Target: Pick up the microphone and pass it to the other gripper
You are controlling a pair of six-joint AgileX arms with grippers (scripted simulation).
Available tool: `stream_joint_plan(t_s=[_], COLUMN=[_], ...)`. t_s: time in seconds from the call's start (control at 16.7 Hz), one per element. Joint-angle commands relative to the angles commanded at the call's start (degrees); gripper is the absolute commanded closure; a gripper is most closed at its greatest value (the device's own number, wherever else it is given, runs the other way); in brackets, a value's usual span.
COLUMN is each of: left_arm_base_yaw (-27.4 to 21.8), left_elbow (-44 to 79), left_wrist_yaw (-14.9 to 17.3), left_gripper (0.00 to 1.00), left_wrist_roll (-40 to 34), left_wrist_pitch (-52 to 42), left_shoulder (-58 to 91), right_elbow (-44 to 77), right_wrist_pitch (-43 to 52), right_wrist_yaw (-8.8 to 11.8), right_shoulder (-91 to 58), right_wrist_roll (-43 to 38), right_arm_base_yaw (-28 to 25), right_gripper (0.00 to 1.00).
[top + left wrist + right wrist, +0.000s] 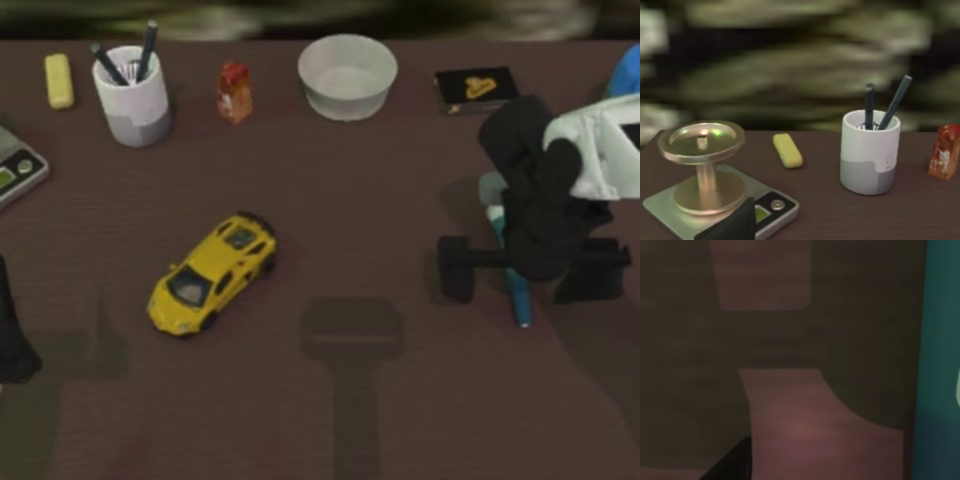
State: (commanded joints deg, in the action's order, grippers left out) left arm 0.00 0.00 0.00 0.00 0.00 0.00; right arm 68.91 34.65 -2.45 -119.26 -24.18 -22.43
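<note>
Glossy yellow toy car (213,273); brushed metal scale (715,195); matt ceramic-looking cup (869,152); matt, finely ribbed brown table (380,190).

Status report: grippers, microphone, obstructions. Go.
Right gripper low over the microphone, fingers spread either side of the handle. Left gripper parked at table's left edge. Microphone on the table, nothing in the way.
</note>
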Motion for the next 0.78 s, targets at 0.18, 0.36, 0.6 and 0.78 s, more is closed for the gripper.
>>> stream_joint_plan(t_s=[0.18, 0.36, 0.6, 0.78], left_arm_base_yaw=[0.00, 0.00, 0.00, 0.00], left_elbow=[0.00, 0.00, 0.00, 0.00], left_wrist_yaw=[0.00, 0.00, 0.00, 0.00], left_gripper=[0.00, 0.00, 0.00, 0.00], left_wrist_roll=[0.00, 0.00, 0.00, 0.00], left_wrist_pitch=[0.00, 0.00, 0.00, 0.00], left_shoulder=[0.00, 0.00, 0.00, 0.00], right_elbow=[0.00, 0.00, 0.00, 0.00], right_wrist_pitch=[0.00, 0.00, 0.00, 0.00], right_wrist_yaw=[0.00, 0.00, 0.00, 0.00], right_shoulder=[0.00, 0.00, 0.00, 0.00], right_wrist_roll=[0.00, 0.00, 0.00, 0.00], right_arm_base_yaw=[0.00, 0.00, 0.00, 0.00], right_gripper=[0.60, 0.83, 1.00, 1.00])
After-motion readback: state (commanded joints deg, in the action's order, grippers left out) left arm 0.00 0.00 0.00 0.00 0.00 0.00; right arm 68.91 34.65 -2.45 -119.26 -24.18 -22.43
